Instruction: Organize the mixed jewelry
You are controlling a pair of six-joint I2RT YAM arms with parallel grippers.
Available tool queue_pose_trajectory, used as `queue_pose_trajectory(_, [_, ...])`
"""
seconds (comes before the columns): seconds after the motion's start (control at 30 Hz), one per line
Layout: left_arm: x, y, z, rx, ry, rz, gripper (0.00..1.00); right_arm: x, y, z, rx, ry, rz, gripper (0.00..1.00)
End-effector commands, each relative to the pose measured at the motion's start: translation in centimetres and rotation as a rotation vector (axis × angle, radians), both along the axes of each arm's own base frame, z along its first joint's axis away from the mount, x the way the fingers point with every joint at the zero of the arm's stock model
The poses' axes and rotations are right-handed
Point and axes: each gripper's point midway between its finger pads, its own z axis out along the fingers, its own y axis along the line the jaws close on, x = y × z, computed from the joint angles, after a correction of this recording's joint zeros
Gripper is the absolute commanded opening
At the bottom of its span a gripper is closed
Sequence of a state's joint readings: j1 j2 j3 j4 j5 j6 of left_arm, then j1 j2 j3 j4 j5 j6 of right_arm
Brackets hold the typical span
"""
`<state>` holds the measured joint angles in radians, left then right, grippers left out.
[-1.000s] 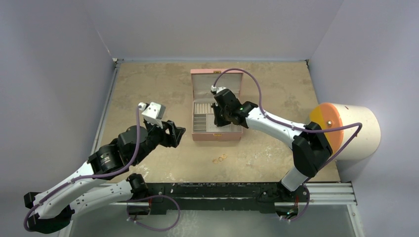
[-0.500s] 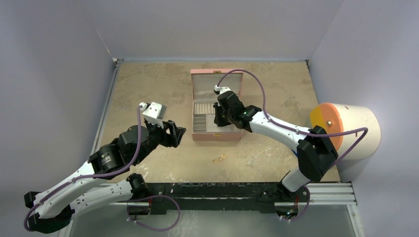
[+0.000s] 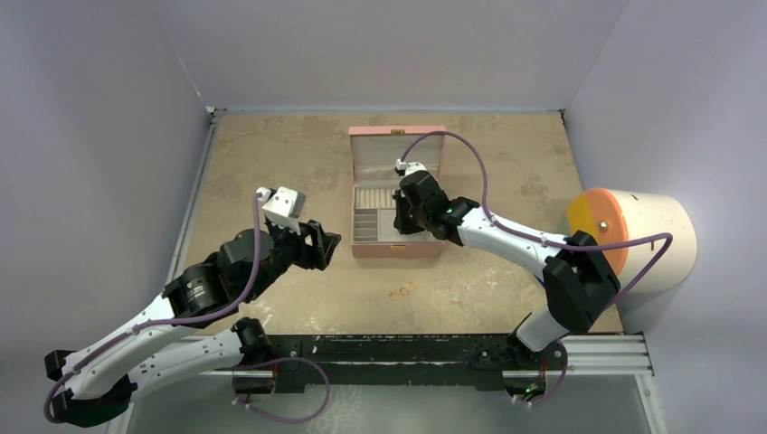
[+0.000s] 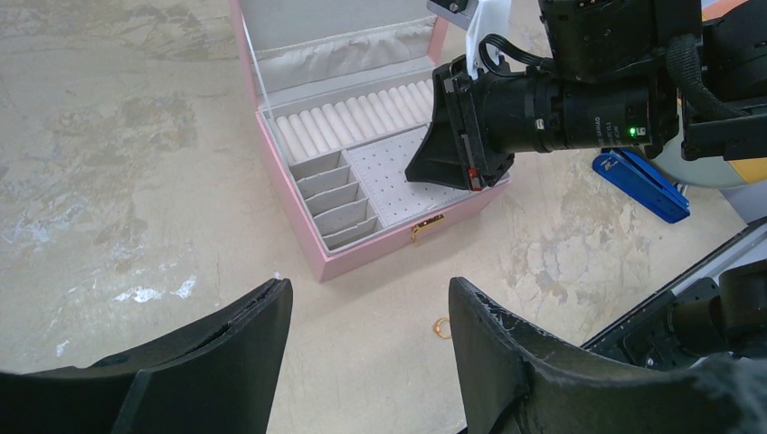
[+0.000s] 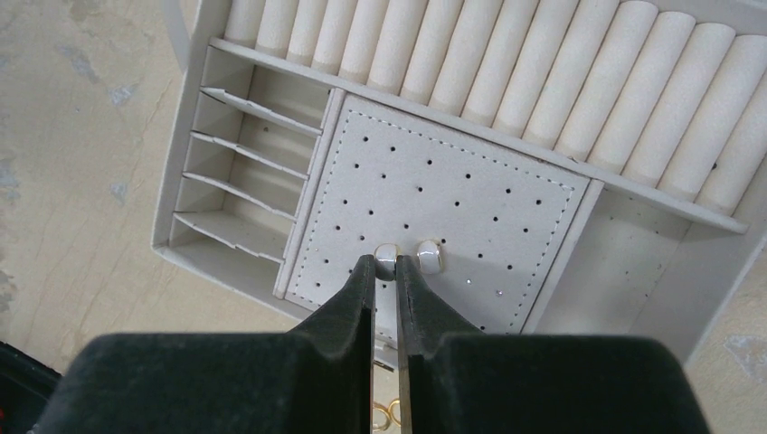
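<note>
**Stud goes to the earring panel while the rings wait**

The right gripper [image 5: 385, 264] reaches down into the open pink box [image 3: 395, 250], which sits mid-bench toward the far edge. Its jaws are nearly closed, with only a slit between them. A pearl stud [image 5: 386, 255] looks pinched at the very tips, a narrow grip that suits so small a piece. The stud is over the perforated panel [image 5: 452, 181], near that panel's front edge and just beside a second stud [image 5: 429, 256] resting there. I judge the aim is to seat the pair side by side in the holes.

The left gripper [image 4: 366, 303] hangs partly open and empty above the bench [image 3: 271, 154], off the box's left side, probably to keep clear of the working arm.

A few gold rings [image 3: 402, 290] lie loose on the bench between the box's front wall and the near edge, not yet sorted. The ring rolls [image 5: 543, 72] along the back of the box look like their place.
</note>
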<state>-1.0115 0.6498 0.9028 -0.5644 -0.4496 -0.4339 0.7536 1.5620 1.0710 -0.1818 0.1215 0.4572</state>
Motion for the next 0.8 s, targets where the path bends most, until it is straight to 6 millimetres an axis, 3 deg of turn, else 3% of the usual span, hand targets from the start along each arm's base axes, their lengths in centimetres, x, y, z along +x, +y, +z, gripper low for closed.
queue_pose_trajectory(0.0, [0.0, -0.3, 0.6, -0.017, -0.016, -0.005, 0.64, 0.7, 0.4, 1.7, 0.050, -0.055, -0.027, 0.00])
queue_pose_trajectory(0.77, [0.0, -0.2, 0.6, -0.020, -0.016, -0.005, 0.64, 0.3, 0.1, 0.1, 0.017, -0.020, -0.030, 0.00])
